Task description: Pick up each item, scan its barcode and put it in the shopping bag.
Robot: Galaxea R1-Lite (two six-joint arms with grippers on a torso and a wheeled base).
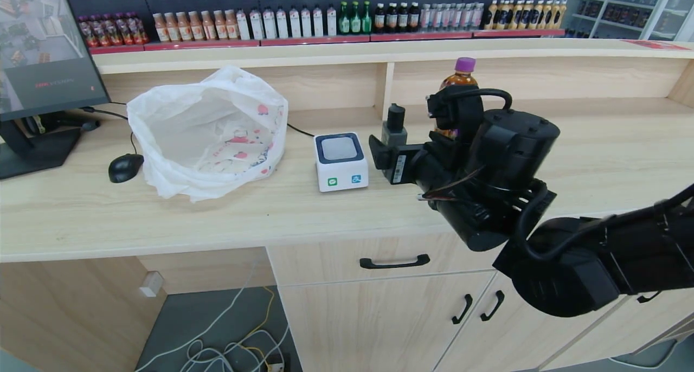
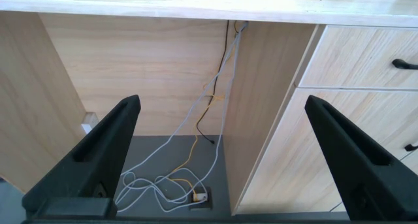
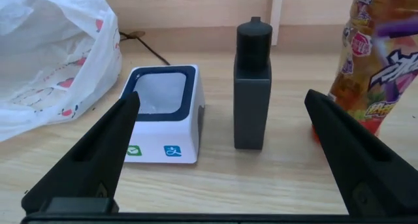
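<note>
Between the right jaws, which stand wide apart and hold nothing, one dark grey bottle point(image 3: 253, 87) stands upright on the counter point(image 3: 274, 185), touching neither jaw. Just beside it sits one white scanner box point(image 3: 163, 116), and past that one open white shopping bag point(image 3: 46, 54). On the grey bottle's other side stands one amber drink bottle point(image 1: 461, 76) with a purple cap. The right arm hides its lower half from the head camera, and the right wrist view cuts it off at the edge. That makes two items, both on the counter. In front of the counter, the left jaws also gape wide and empty, facing a recess with loose cables point(image 2: 160, 188).
</note>
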